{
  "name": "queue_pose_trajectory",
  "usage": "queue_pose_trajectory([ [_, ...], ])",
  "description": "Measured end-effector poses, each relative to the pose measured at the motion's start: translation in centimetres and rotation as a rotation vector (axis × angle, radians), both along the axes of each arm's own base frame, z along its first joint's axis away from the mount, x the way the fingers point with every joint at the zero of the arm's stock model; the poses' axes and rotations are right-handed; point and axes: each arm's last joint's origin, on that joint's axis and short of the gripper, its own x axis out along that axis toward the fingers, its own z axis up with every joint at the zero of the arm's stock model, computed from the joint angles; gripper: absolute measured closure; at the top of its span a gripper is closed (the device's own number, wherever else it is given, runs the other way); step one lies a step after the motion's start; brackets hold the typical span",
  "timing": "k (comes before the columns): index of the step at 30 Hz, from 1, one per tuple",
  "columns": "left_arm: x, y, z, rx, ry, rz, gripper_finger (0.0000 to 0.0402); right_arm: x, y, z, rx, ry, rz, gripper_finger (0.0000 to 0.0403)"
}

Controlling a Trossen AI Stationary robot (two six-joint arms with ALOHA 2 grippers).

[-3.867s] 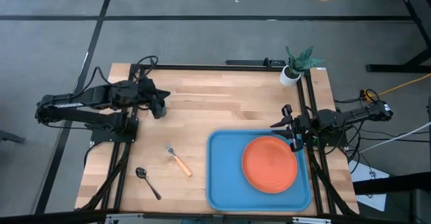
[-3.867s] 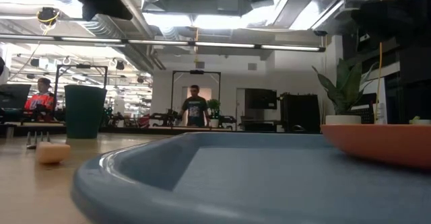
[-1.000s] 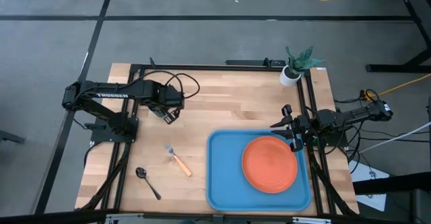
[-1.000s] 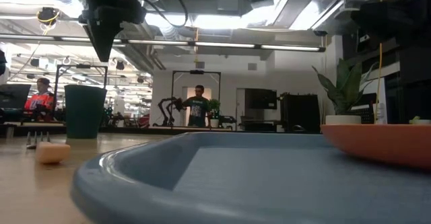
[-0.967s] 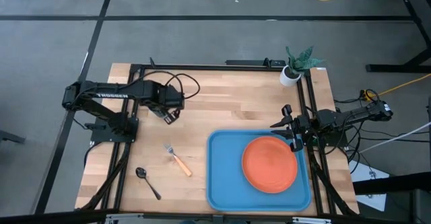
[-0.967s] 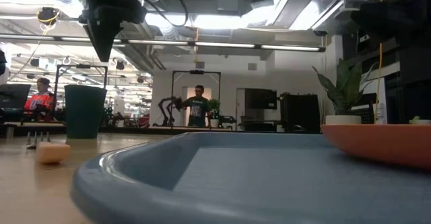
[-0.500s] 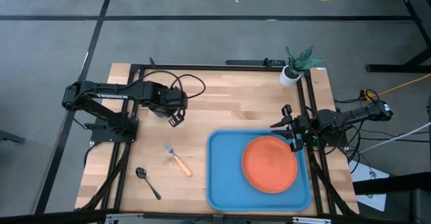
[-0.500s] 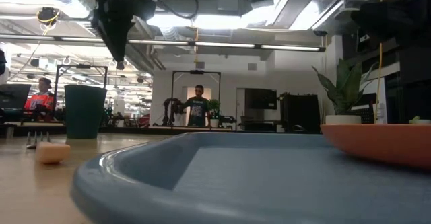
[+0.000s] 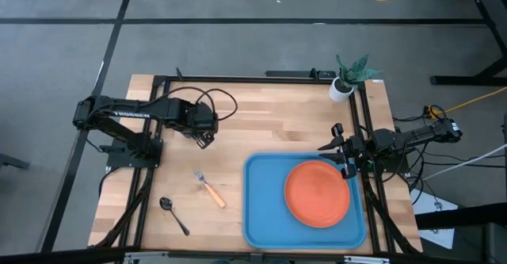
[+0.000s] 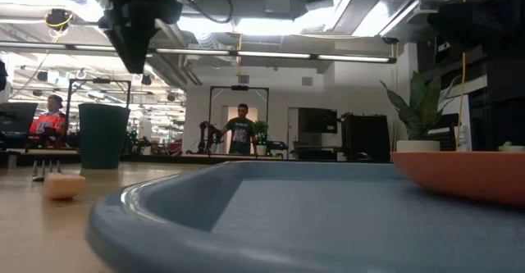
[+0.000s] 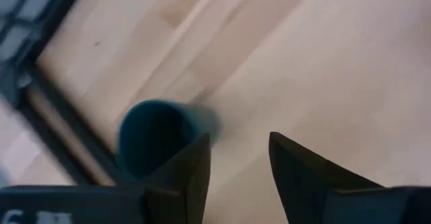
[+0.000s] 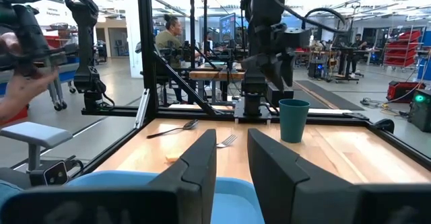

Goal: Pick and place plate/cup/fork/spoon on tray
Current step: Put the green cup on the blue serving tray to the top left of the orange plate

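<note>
The wooden table point(image 9: 269, 113) carries the large blue plastic tray point(image 9: 265, 208), rounded at its corners with a raised rim, on its near right part. The flat round orange plate point(image 9: 317, 193) lies in the tray's right half. The left arm reaches out across the table's left side, its left gripper point(image 9: 206, 140) pointing down above the board, fingers a little apart around nothing. The small dark teal cup point(image 11: 151, 136) stands upright just beside those fingers. The right gripper point(image 9: 342, 162) waits at the tray's far right edge, fingers slightly apart and empty. The orange-handled fork point(image 9: 210, 189) lies left of the tray; the slim dark spoon point(image 9: 173, 214) lies nearer the front left corner.
</note>
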Motion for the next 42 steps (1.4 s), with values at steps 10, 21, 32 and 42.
queue_pose_trajectory([
  [10,-1.2,1.3,-2.9,-0.019,0.047,0.25,0.0256,0.0,0.0,0.0,0.0,0.0,0.0,0.0313],
  [21,-1.3,2.3,-5.7,-0.083,0.037,0.242,0.0256,0.0,0.0,0.0,0.0,0.0,0.0,0.0313],
  [32,-1.1,2.3,-5.7,-0.082,0.022,0.201,0.0256,0.0,0.0,0.0,-0.001,0.0,0.0,0.0313],
  [42,-1.1,2.3,-5.7,-0.08,0.023,0.2,0.0256,0.0,0.0,0.0,-0.001,0.0,0.0,0.0313],
])
